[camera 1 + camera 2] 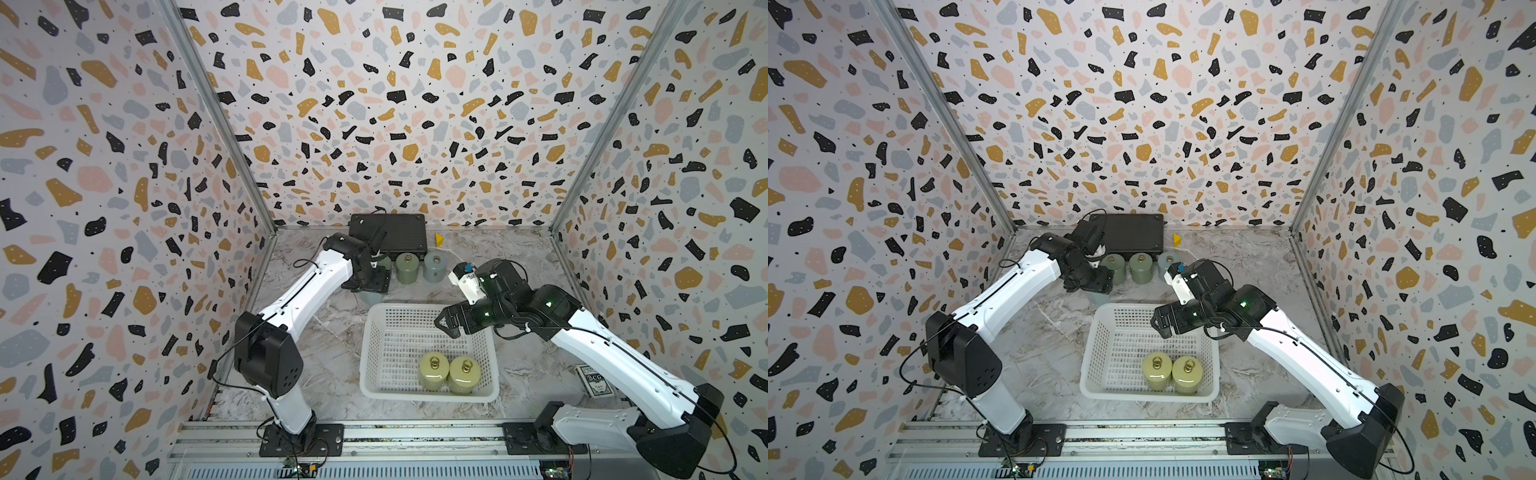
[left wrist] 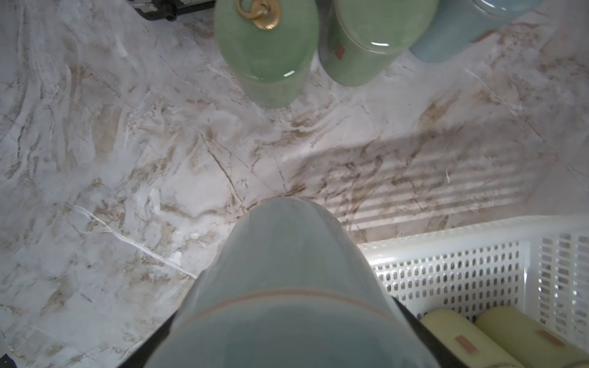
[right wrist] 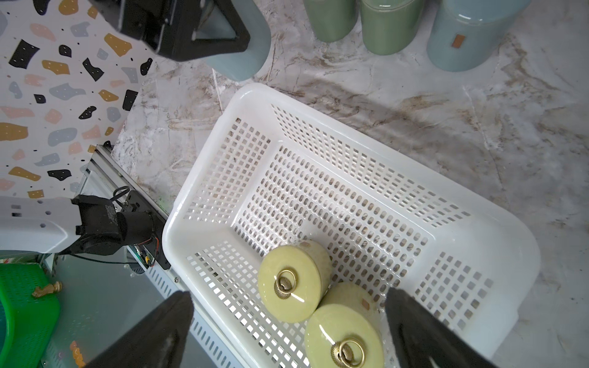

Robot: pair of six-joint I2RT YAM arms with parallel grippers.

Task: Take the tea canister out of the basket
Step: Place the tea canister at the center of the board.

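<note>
While my left fingers (image 2: pixel 149 349) are clamped on the blue-grey canister (image 2: pixel 287 286), outside the basket (image 1: pixel 428 395) and over the worktop (image 2: pixel 111 159), its glazed wall could slip, or bump the green canister (image 2: pixel 264 54) nearby as I set it down. My right fingers (image 3: pixel 424 334) gape empty above the two yellow canisters (image 3: pixel 291 280) in the basket; these touch, so I judge a descending finger could tip one.

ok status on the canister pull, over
Left gripper shut on blue-grey canister, outside the basket. Right gripper open above basket, two yellow canisters inside. Nothing in the way.
</note>
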